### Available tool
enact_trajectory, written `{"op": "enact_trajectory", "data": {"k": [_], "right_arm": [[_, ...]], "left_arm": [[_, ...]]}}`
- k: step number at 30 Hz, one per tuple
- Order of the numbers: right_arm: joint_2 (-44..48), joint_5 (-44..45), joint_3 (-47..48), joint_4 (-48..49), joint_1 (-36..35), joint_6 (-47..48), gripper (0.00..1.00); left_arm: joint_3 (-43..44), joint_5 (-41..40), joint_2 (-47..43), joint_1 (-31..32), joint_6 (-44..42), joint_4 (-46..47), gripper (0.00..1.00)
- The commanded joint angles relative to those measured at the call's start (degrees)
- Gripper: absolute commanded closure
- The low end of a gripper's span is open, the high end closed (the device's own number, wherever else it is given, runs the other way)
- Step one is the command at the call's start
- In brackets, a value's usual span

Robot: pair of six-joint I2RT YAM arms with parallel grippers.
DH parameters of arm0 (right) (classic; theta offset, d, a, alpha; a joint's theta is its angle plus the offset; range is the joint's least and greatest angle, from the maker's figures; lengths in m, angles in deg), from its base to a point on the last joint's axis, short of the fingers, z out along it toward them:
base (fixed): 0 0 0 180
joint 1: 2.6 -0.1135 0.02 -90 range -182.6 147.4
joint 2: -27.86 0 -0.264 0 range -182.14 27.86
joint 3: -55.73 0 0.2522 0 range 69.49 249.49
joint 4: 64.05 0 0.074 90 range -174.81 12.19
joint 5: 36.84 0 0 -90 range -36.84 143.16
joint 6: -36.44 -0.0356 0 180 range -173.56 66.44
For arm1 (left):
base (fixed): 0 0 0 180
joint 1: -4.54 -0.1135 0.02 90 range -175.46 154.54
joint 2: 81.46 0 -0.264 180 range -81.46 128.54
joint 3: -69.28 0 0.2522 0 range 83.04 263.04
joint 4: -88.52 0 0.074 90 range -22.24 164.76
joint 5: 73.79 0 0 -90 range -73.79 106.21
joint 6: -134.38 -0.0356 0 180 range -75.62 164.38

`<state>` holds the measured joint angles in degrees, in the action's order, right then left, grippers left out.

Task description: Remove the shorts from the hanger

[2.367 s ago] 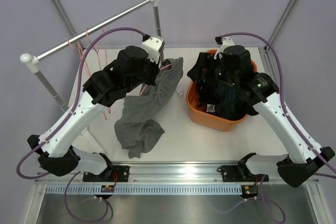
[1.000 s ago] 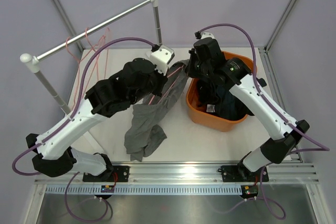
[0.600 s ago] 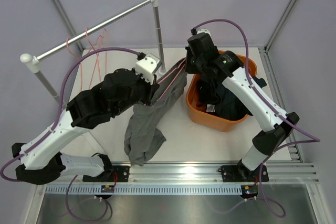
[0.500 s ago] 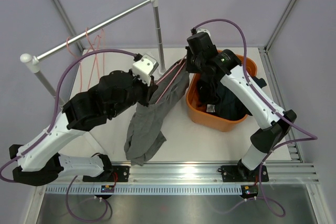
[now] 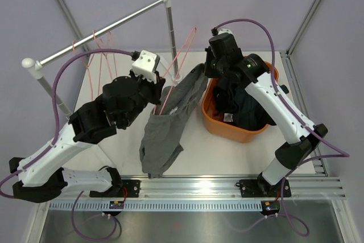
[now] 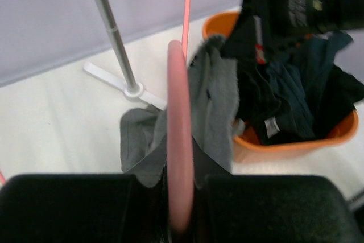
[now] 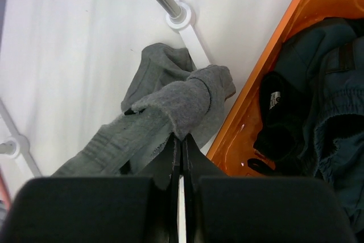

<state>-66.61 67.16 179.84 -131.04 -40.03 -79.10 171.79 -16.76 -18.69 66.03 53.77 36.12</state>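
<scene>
The left end effector [image 6: 181, 200] was clamped on the pink hanger [image 6: 179, 140], which stood up between its fingers toward the top of the left wrist view. The right end effector [image 7: 178, 160] was pinched tight on a folded edge of the grey shorts [image 7: 170, 106], at centre frame in its wrist view. In the top view the hanger [image 5: 179, 64] slanted from mid-frame up toward the rack post, and its lower end met the top of the grey shorts [image 5: 165, 123]; whether it sat inside the waistband or only against it could not be told. The rest of the cloth hung down to the table [image 5: 216, 152] at lower centre. The step in hand looked like pulling the garment off the hanger, nearly done. The next move would call for drawing the two end effectors further apart until the cloth slipped free, then carrying it right to the orange basket [image 5: 227, 132]. The basket already held the navy shorts [image 7: 318, 83] and the black shorts [image 7: 278, 123], heaped together.
</scene>
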Motion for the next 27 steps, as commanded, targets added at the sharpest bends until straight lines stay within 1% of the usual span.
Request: {"op": "enact_trajectory", "data": {"k": [1,2,3,4,5,6,8,10,12,16,17,19,20,22,23,24,26,27], "right_arm": [[6.57,-0.11,0.92,1.2,-1.68,1.54,1.0],[7.19,-0.11,0.75,1.11,-2.64,1.55,1.0],[7.72,-0.2,0.57,0.94,-3.08,1.72,1.0],[8.69,-0.46,0.49,0.85,-3.35,1.9,1.0],[9.22,-0.64,0.49,0.76,-3.61,1.98,1.0],[9.66,-0.73,0.57,0.5,-3.88,2.42,1.0],[10.98,-0.64,1.45,0.23,-3.97,3.04,1.0],[12.12,0.32,2.85,0.5,-3.97,4.79,1.0],[12.3,3.04,6.97,0.5,-3.97,6.98,1.0],[10.46,8.84,16.81,1.81,-3.88,11.55,1.0],[9.32,13.29,21.27,2.69,-3.88,14.18,1.0],[8.35,17.88,25.34,4.44,-3.18,17.0,1.0],[7.91,21.3,28.75,5.67,-2.74,18.23,1.0],[7.9,25.44,30.62,11.28,-1.69,21.92,1.0],[8.17,27.29,30.72,16.53,-0.72,23.15,1.0],[9.04,28.7,30.37,19.37,-0.11,25.52,1.0],[9.75,31.69,29.23,24.91,1.21,28.69,1.0],[9.92,32.31,29.05,29.63,2.52,30.88,1.0]], "left_arm": [[6.07,-9.03,7.25,-0.49,-3.22,14.44,1.0],[8.0,-9.91,9.2,-1.11,-4.19,15.33,1.0],[12.63,-10.27,11.22,-1.55,-5.07,15.78,1.0],[15.63,-10.44,15.51,-2.16,-6.12,14.91,1.0],[18.88,-10.01,17.64,-3.82,-6.31,13.94,1.0],[25.18,-9.66,19.57,-4.71,-6.4,12.98,1.0],[29.44,-9.92,23.44,-6.21,-7.19,11.91,1.0],[33.39,-9.74,24.6,-8.23,-7.89,10.78,1.0],[34.38,-9.66,24.52,-9.63,-7.46,9.63,1.0],[26.85,-8.95,19.34,-10.17,-5.44,11.29,1.0],[22.82,-8.78,16.89,-10.17,-4.21,11.47,1.0],[19.2,-8.25,14.59,-10.17,-3.07,11.39,1.0],[15.79,-7.9,13.54,-10.17,-2.45,11.39,1.0],[12.17,-7.46,10.3,-10.08,-0.52,11.82,1.0],[10.5,-6.5,9.32,-10.08,0.01,12.0,1.0],[7.87,-6.4,8.44,-10.08,0.36,11.91,1.0],[5.57,-6.4,6.59,-9.99,1.25,11.65,1.0],[3.56,-6.14,6.06,-9.99,1.42,11.74,1.0]]}}
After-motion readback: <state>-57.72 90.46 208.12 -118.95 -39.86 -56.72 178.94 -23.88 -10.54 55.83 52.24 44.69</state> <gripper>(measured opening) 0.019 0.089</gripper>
